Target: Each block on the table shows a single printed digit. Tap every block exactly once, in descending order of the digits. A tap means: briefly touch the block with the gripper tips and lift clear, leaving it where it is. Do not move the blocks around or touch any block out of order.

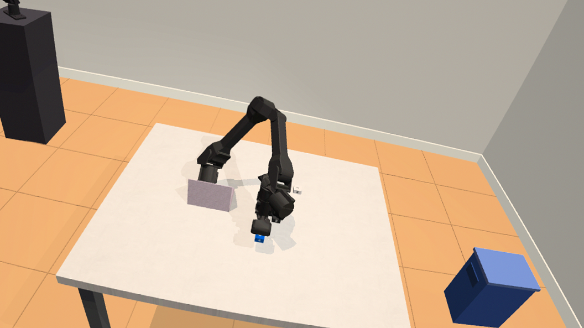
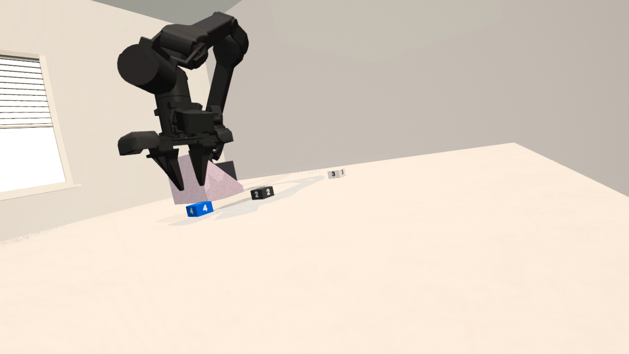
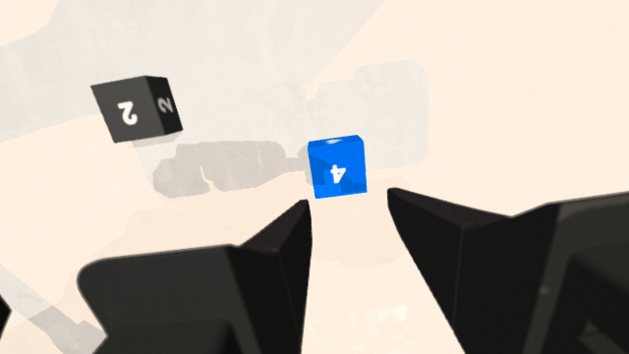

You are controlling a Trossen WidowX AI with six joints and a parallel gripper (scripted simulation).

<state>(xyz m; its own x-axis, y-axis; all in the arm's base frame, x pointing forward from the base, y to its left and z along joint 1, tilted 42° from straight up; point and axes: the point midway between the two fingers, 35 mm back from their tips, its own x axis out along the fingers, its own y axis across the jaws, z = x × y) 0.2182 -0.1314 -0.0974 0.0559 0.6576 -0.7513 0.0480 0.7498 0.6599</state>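
Observation:
My gripper (image 2: 191, 187) (image 3: 348, 203) hangs a little above the blue block, pointing down. Its fingertips stand partly apart with nothing between them. The blue block (image 1: 259, 238) (image 2: 200, 209) (image 3: 339, 169) shows a 4 and sits on the table just below the tips. The black block (image 2: 262, 192) (image 3: 130, 110) shows a 2 and lies near the blue one; the arm mostly hides it in the top view. The white block (image 1: 297, 190) (image 2: 335, 173) shows a 3, stands farther back and is out of the wrist view. The fingertips are hidden in the top view.
A pink wedge (image 1: 209, 195) (image 2: 224, 182) stands on the table (image 1: 148, 255) in front of the arm's base, left of the blocks. Off the table are a blue bin (image 1: 489, 297) at the right and a dark pedestal (image 1: 21, 74) at the left with another arm.

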